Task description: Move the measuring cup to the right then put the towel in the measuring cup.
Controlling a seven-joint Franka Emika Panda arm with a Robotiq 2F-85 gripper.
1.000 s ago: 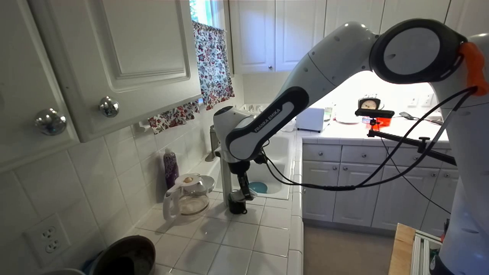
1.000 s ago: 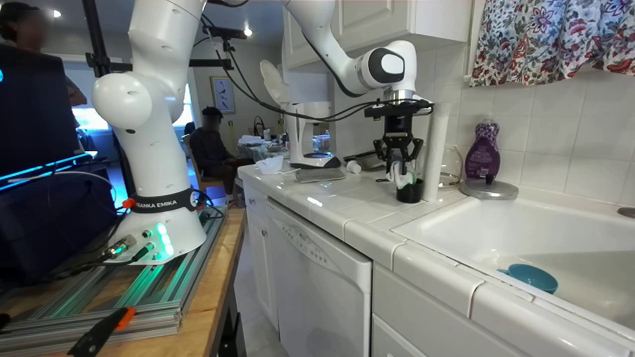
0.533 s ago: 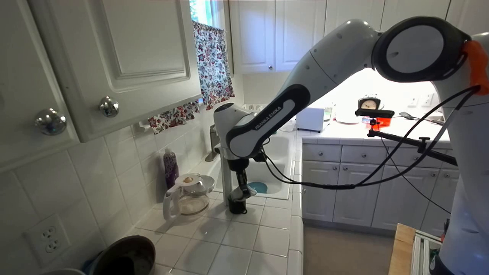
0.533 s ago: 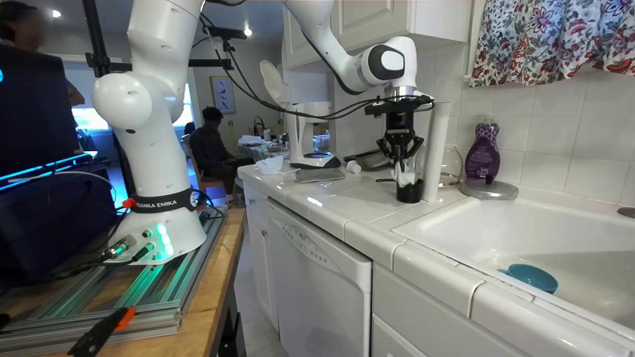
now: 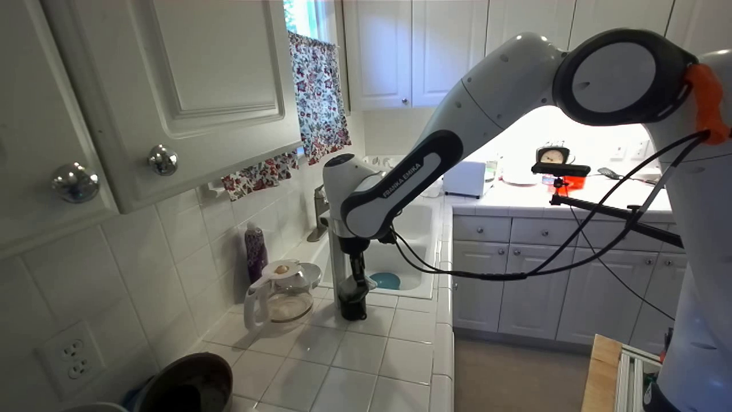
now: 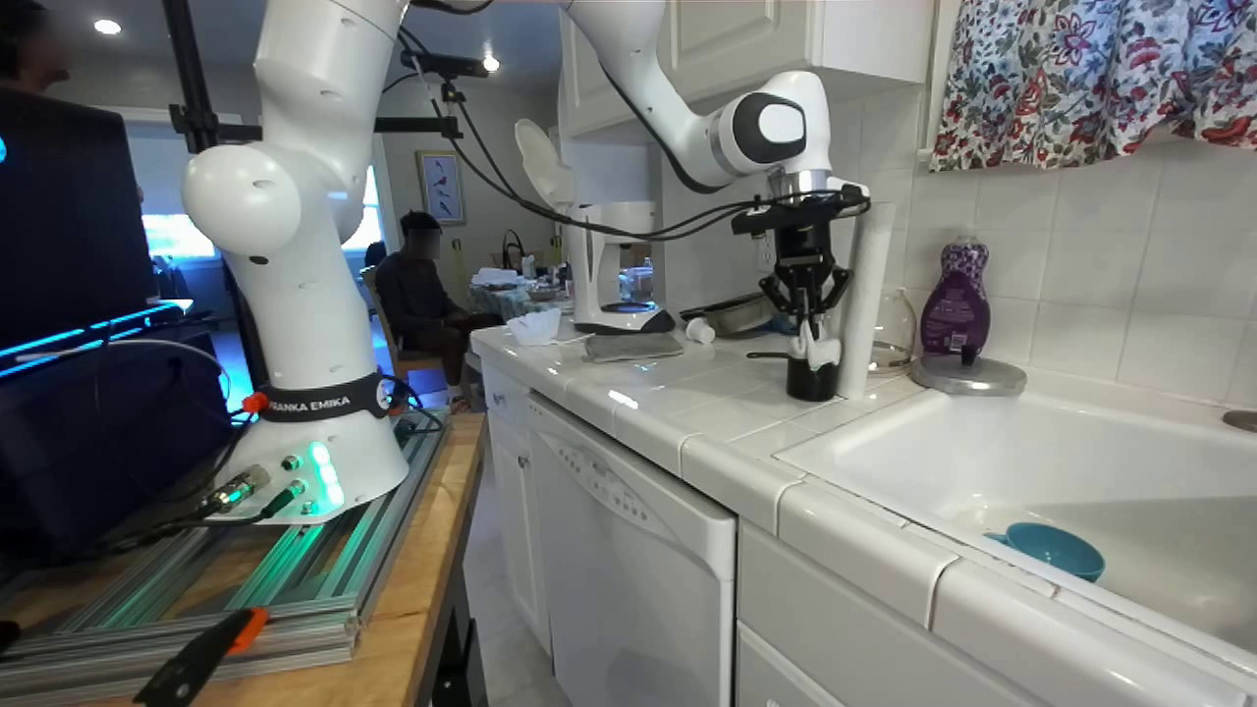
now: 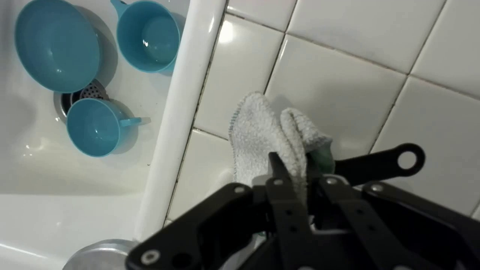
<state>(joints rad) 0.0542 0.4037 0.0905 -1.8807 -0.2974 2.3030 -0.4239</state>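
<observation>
The gripper (image 7: 294, 163) points down over the tiled counter (image 6: 707, 388), pinching the towel (image 7: 255, 138) between its 2 black fingers (image 7: 285, 198). In the wrist view, the cloth runs up between the fingertips and fans out ahead of them, its pale, fuzzy face spread mostly to the left, with a green fold showing at the right. In both exterior views, the towel bunches directly under the fingertips, at the mouth of the measuring cup (image 6: 812, 383), a black cup standing upright on the tiles. It hides part of the rim; how much of it sits inside the cup cannot be made out. The cup is right below the gripper, and in the wrist view it is largely covered by towel and fingers, its black handle (image 7: 378, 165) jutting out to the right, with a hole near the tip. In an exterior view, a white upright cylinder (image 6: 869, 295) stands just beside the cup, and a metal lid (image 6: 992, 381) lies farther along at the edge of the sink (image 6: 1080, 442). The wrist view shows 2 teal cups (image 7: 93, 127) and 1 wide teal bowl (image 7: 56, 47) in the sink. A glass carafe (image 5: 289, 300) sits near the cylinder.
</observation>
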